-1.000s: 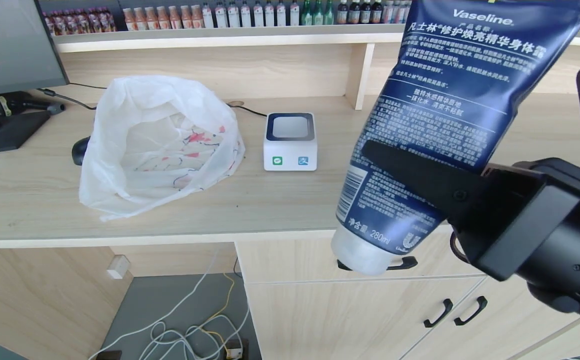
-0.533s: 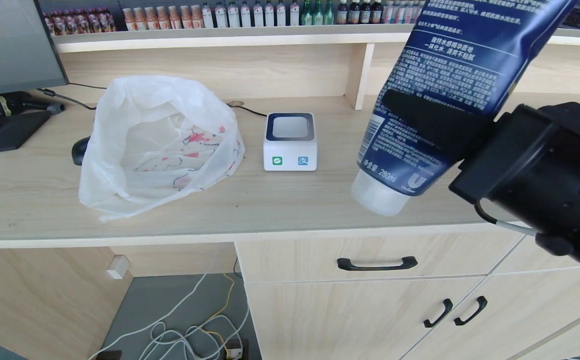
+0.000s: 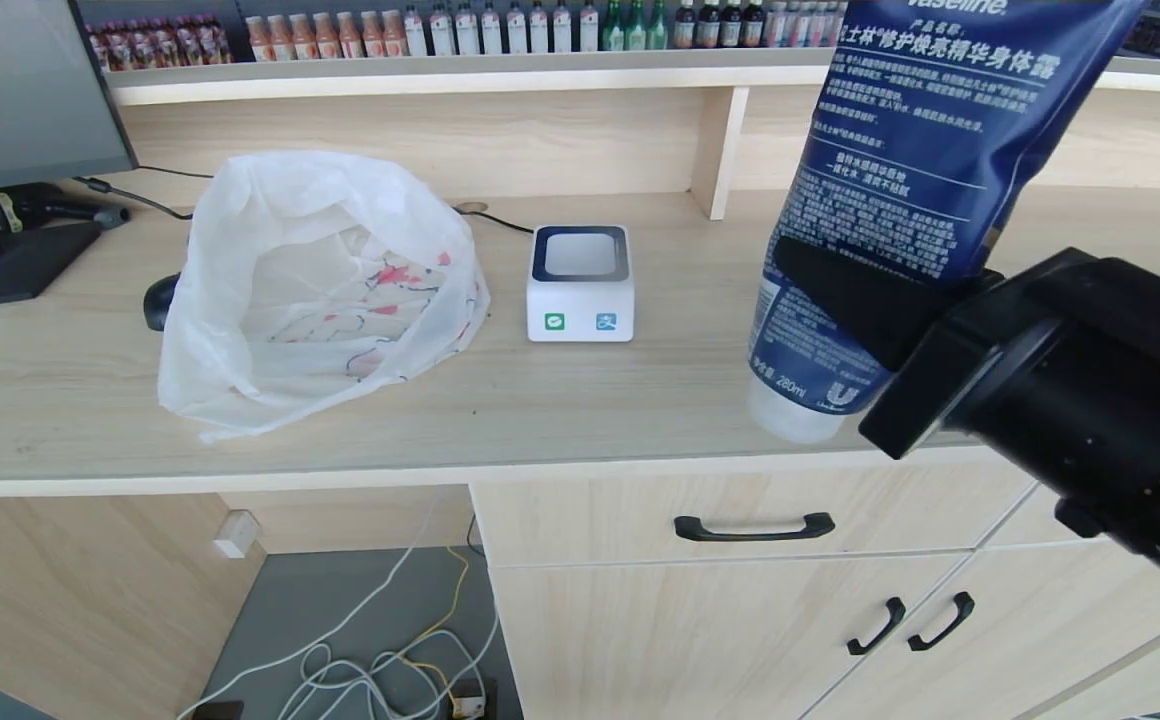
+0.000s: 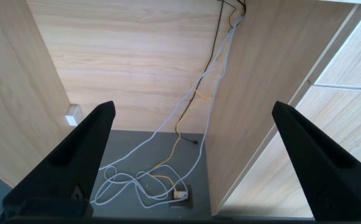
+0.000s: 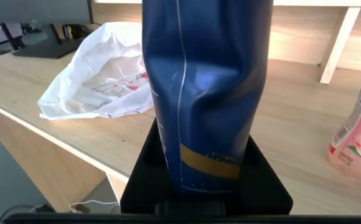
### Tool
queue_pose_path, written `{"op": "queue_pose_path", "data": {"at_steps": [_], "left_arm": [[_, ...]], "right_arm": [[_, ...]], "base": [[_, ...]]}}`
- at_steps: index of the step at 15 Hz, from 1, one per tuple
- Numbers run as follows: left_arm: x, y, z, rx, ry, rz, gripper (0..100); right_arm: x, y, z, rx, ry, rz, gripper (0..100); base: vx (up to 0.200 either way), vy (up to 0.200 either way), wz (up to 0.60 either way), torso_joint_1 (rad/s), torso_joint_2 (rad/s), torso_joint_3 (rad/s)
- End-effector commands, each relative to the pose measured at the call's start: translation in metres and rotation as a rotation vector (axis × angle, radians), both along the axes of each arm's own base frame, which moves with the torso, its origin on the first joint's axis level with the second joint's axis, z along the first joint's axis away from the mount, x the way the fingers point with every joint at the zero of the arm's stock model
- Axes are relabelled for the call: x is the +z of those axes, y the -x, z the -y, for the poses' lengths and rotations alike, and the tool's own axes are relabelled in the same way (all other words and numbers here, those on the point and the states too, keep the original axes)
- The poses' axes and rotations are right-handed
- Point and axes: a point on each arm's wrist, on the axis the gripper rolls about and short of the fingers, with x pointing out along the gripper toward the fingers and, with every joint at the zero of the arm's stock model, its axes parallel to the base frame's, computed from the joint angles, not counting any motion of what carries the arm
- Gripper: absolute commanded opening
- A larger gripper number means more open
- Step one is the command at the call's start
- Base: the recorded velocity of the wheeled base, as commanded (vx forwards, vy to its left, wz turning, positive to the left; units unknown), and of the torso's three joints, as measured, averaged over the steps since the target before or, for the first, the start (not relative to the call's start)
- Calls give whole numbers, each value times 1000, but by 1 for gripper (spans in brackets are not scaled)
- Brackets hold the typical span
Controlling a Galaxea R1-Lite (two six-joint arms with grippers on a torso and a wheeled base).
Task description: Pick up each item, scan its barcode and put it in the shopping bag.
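Head view first, asks one: where does everything sit, and which step is this?

The other: The wooden counter (image 3: 640, 400) runs across. The white shopping bag (image 3: 320, 280) lies open on its left part. The blue lotion tube (image 3: 920, 150) is held in the air at the right, cap down, above the counter's near edge. The right gripper (image 3: 870, 300) has its jaws clamped on the tube's lower half. The small white scanner (image 3: 581, 283) stands between bag and tube, well apart from the tube. I'd say the item is picked up and the scan is not yet done.

One: And the next move?

The other: Probably carry the tube left over the scanner's window and turn the barcode down toward it. After that, it goes into the bag.

One: What can't you make out?

The other: The tube's top is cut off. A pale strip at its left edge may be the barcode, but I cannot tell. The left gripper (image 4: 193, 162) hangs below the counter, jaws wide apart and empty. In the right wrist view a pink bottle (image 5: 358, 140) stands on the counter, partly cut off.
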Motion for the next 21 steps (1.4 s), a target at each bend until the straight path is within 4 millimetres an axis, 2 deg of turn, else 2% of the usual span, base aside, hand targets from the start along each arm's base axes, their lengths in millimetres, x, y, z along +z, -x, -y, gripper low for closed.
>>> {"op": "queue_pose_path", "data": {"at_steps": [1,2,5,6,10,13,16,21], "left_arm": [[0,0,0,0,0,-2,100],[0,0,0,0,0,0,100],[0,0,0,0,0,-2,100],[0,0,0,0,0,-2,100],[0,0,0,0,0,-2,100],[0,0,0,0,0,-2,100],[0,0,0,0,0,-2,100],[0,0,0,0,-1,-2,100]], "right_arm": [[-15,-9,-3,-31,42,-36,0],[-18,-17,-5,-55,42,-31,0],[-18,-23,-11,-70,77,9,0],[-21,-33,-20,-83,95,6,0],[-12,-79,-51,-137,29,66,0],[-17,-86,-55,-166,82,98,0],[-6,-89,-58,-175,55,147,0],[-5,-88,-58,-174,40,156,0]], "base": [[0,0,0,0,0,0],[0,0,0,0,0,0],[0,0,0,0,0,0],[0,0,0,0,0,0],[0,0,0,0,0,0],[0,0,0,0,0,0],[0,0,0,0,0,0],[0,0,0,0,0,0]]}}
